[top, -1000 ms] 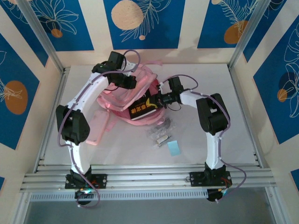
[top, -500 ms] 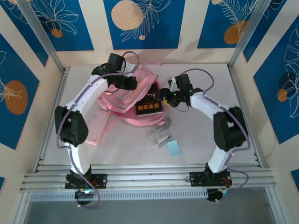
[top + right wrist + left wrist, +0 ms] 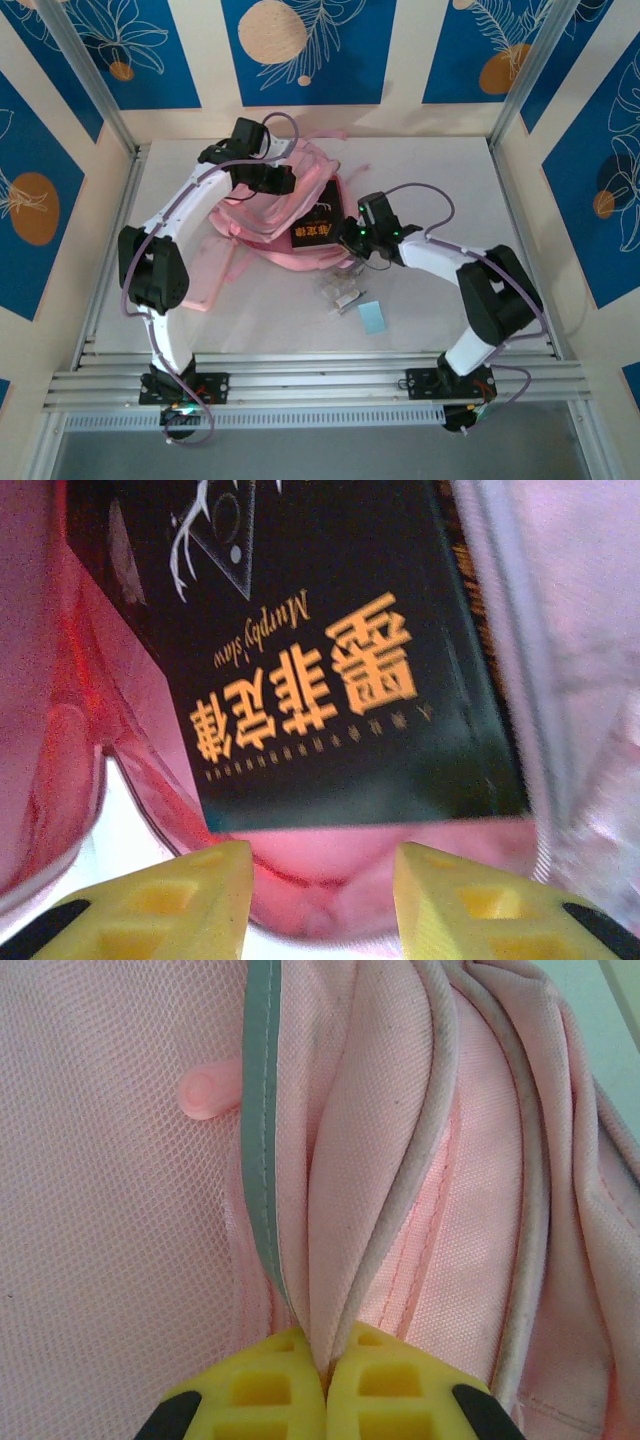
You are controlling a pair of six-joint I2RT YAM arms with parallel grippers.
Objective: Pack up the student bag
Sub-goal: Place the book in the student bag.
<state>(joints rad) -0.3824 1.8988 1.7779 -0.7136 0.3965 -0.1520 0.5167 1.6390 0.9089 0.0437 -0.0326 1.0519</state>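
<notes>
Pinching a fold of the student bag (image 3: pixel 262 215) at its 10 o'clock edge, the left jaws are pressed together on pink fabric. The bag lies mid-counter (image 3: pixel 450 200), soft pink with grey trim. A black book (image 3: pixel 318 226), long axis 1 to 7 o'clock, sits in its mouth. The right jaws, spread and empty, wait nearest at its 4 o'clock.

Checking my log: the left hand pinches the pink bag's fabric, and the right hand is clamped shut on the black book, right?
Not quite. The right hand is open, the black book lying just beyond it, as the right wrist view shows. The left hand does pinch fabric of the pink bag.
</notes>
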